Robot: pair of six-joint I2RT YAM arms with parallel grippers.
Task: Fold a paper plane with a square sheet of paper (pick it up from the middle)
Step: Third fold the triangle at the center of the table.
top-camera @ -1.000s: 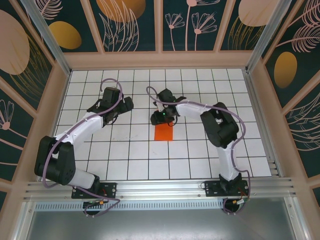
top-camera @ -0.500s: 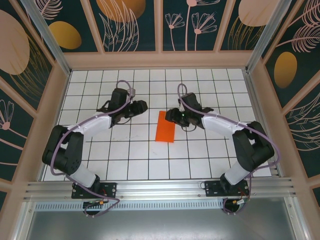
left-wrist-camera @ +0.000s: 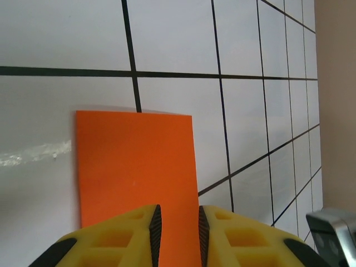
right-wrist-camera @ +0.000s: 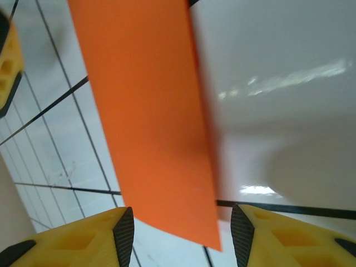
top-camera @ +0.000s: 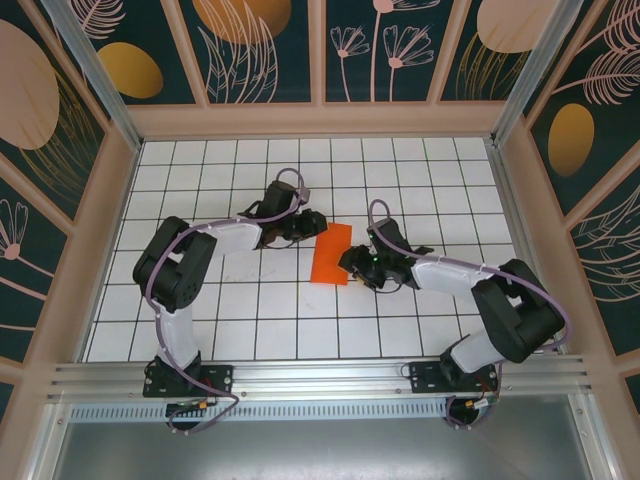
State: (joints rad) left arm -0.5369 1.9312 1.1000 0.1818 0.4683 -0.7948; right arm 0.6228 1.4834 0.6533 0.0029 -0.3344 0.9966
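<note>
- White tiles with black grid lines cover the table [top-camera: 200, 300], which sits inside a box of dark walls printed with plants [top-camera: 270, 50]. Both arms reach toward its middle.
- On the middle of the table lies the thin, bright orange sheet of paper [top-camera: 331, 254], flat on the tiles.
- We see it as a long rectangle and not as a square, so we judge that it is already folded in half once. Its surface is plain and smooth, with sharp corners.
- Its long axis runs from the far side to the near side, and the far end leans a little to the right.
- The left claw [left-wrist-camera: 177, 225] is at the far end of the sheet, on its left side. Its yellow fingers [left-wrist-camera: 117, 239] leave a narrow gap where the orange shows, and we see nothing clamped.
- The right claw [right-wrist-camera: 183, 239] is at the near end, on the right side. It is about half open around a corner of the sheet and holds nothing.
- Both claws are equally near, at opposite ends of the long axis, so we think the next fold depends on this line.
</note>
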